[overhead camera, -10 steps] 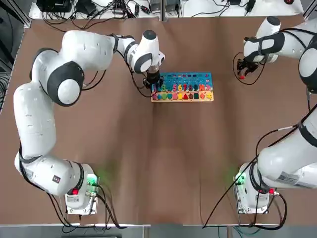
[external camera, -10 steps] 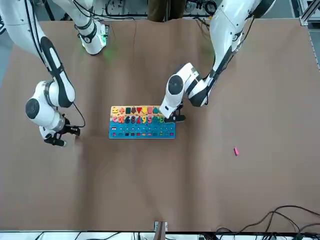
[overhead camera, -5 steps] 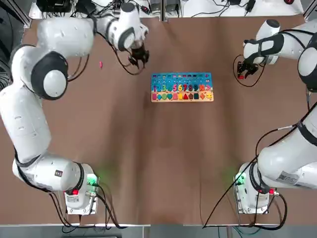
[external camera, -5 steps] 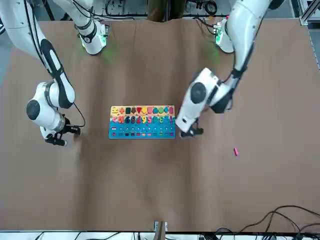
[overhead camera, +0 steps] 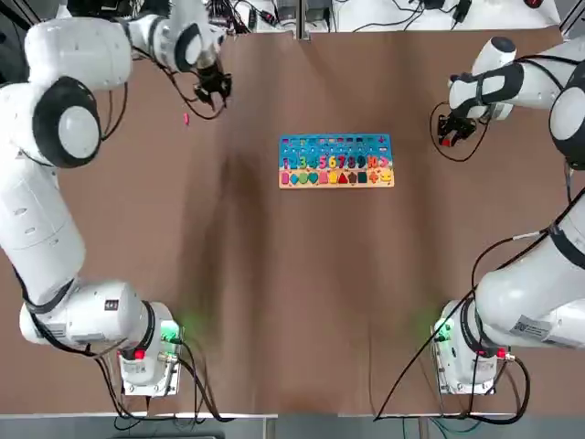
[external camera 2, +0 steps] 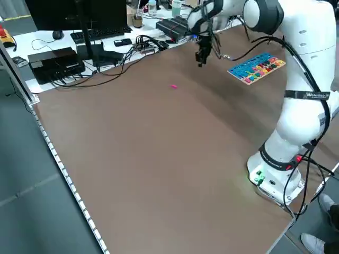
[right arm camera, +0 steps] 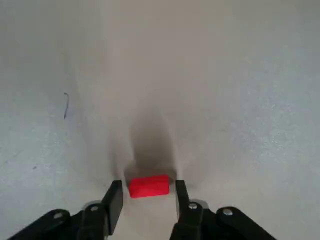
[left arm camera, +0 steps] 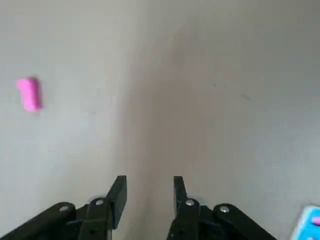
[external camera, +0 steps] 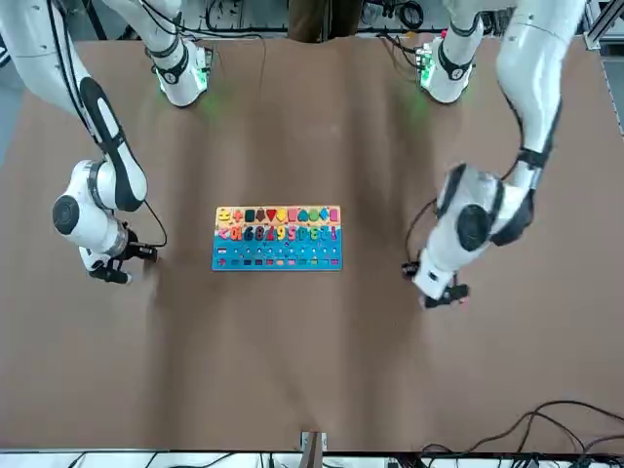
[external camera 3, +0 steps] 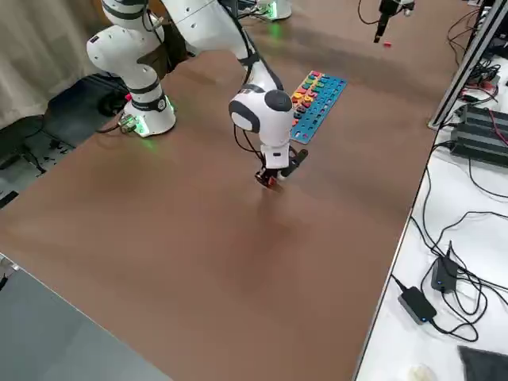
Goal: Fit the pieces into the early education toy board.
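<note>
The toy board (overhead camera: 335,160) lies flat at mid-table, blue strip on its far side, its slots holding coloured numbers and shapes. My left gripper (overhead camera: 212,91) hovers open and empty at the far left, a short way from a pink piece (overhead camera: 186,117) on the cloth. In the left wrist view that pink piece (left arm camera: 30,93) lies well off to one side of the fingers (left arm camera: 120,192). My right gripper (overhead camera: 448,135) is low over the table to the right of the board. A red piece (right arm camera: 149,186) rests on the table between its open fingers (right arm camera: 116,197), with thin gaps on both sides.
Brown cloth covers the whole table (overhead camera: 302,293). Cables and electronics (external camera 2: 79,53) sit beyond its far edge. Both arm bases (overhead camera: 146,352) stand at the near edge. A corner of the board (left arm camera: 310,225) shows in the left wrist view.
My left arm has swung from the board's left end out to the far left, close to the pink piece. The right gripper stays over the red piece, its fingers slightly narrower.
</note>
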Robot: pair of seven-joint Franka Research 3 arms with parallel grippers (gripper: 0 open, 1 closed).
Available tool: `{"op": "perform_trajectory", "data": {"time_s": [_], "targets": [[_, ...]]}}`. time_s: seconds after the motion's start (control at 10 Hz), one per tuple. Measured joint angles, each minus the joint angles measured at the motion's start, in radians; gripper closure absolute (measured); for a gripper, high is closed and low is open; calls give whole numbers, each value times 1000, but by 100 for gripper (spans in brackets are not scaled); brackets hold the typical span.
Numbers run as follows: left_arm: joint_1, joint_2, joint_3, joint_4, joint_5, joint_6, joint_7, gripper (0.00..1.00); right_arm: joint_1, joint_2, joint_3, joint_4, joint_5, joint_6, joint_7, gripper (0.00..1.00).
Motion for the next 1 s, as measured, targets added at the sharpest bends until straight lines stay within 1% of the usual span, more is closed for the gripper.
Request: {"op": "perform_trajectory", "data": {"time_s": [0.1, 0.4, 0.7, 1.0], "targets": [[43, 1, 1, -8, 0, -1, 25, 50, 0, 0, 0, 0, 0, -3, -3, 50], [149, 20, 1, -22, 0, 0, 101, 51, -5, 0, -1, 0, 0, -7, -7, 51], [199, 63, 2, -18, 74, 41, 106, 51, -7, 0, 0, 0, 0, -7, -8, 52], [212, 102, 3, -7, 86, 88, 110, 51, -7, 0, 0, 0, 0, -7, -9, 54]]}}
